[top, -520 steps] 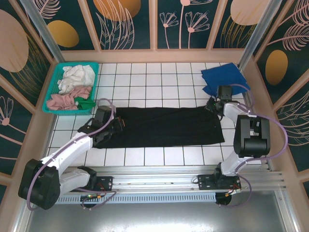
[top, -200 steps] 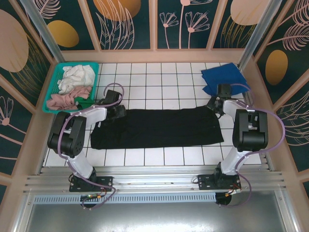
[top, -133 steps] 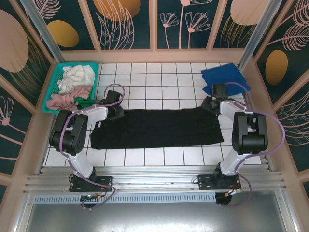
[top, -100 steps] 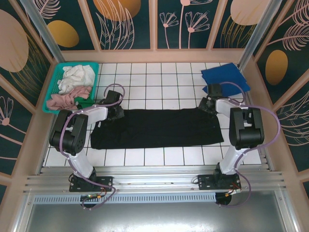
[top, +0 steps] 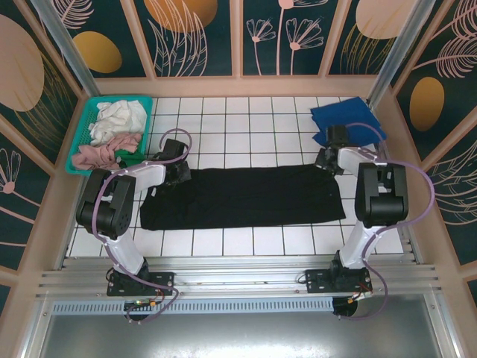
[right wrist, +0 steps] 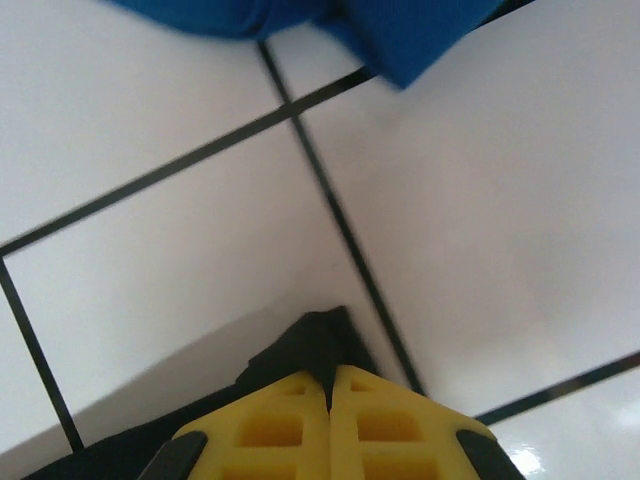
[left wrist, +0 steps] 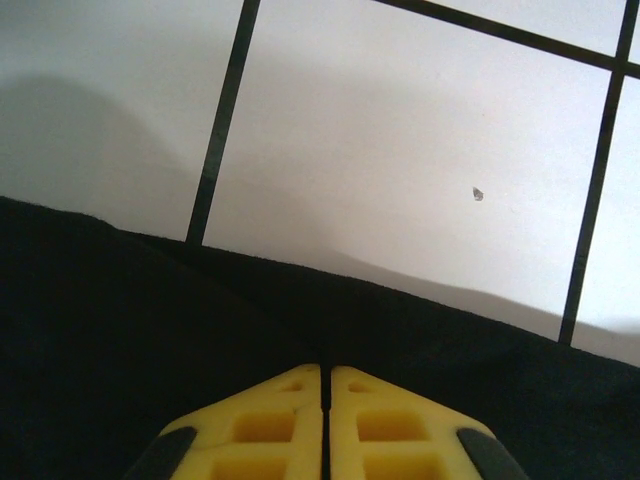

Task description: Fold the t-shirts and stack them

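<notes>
The black t-shirt [top: 246, 198] lies as a long folded strip across the middle of the white tiled table. My left gripper [top: 179, 173] sits at the strip's back left corner. In the left wrist view its yellow fingertips [left wrist: 326, 375] are pressed together on the black cloth [left wrist: 120, 340]. My right gripper [top: 326, 160] is at the back right corner. The right wrist view shows this gripper [right wrist: 330, 375] shut, with a black corner [right wrist: 312, 345] poking out past the tips. The royal-blue t-shirt [top: 344, 119] lies folded just behind it, its edge [right wrist: 390, 30] close ahead.
A teal mesh basket [top: 77, 143] holding white and pink cloths stands at the back left. Wooden-framed painted panels wall in the table on three sides. The right arm stands close to the right wall.
The left arm moved down and slightly back to the strip's back left corner, and its jaws stayed shut. The right gripper shifted slightly left at the back right corner, now shut on the cloth.
</notes>
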